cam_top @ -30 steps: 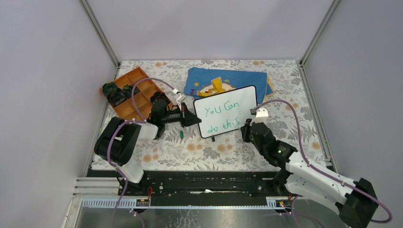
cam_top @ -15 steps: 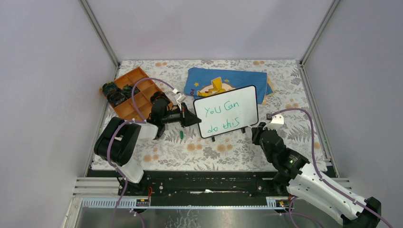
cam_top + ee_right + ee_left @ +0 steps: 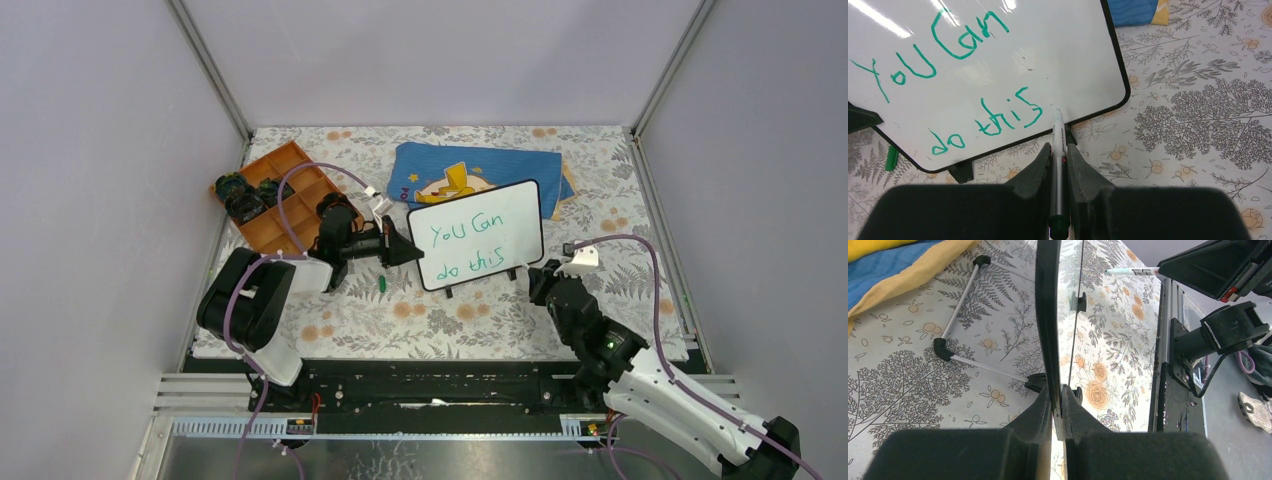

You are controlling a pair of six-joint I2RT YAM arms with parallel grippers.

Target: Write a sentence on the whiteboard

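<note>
One whiteboard (image 3: 478, 236), one marker (image 3: 1057, 150), one green cap (image 3: 383, 284), one blue cloth (image 3: 440, 165) and one orange tray (image 3: 300, 192).

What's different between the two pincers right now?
The left pincer clamps the whiteboard by its side edge; the right pincer holds a marker lengthwise. The left comes in from the board's left; the right sits near its lower right corner, marker pointing toward it. Both are shut on something thin.

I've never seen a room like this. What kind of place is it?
Probably a robot lab booth, not a home: plain grey walls box in one flowered table, and a left arm and right arm are bolted at its near edge.
</note>
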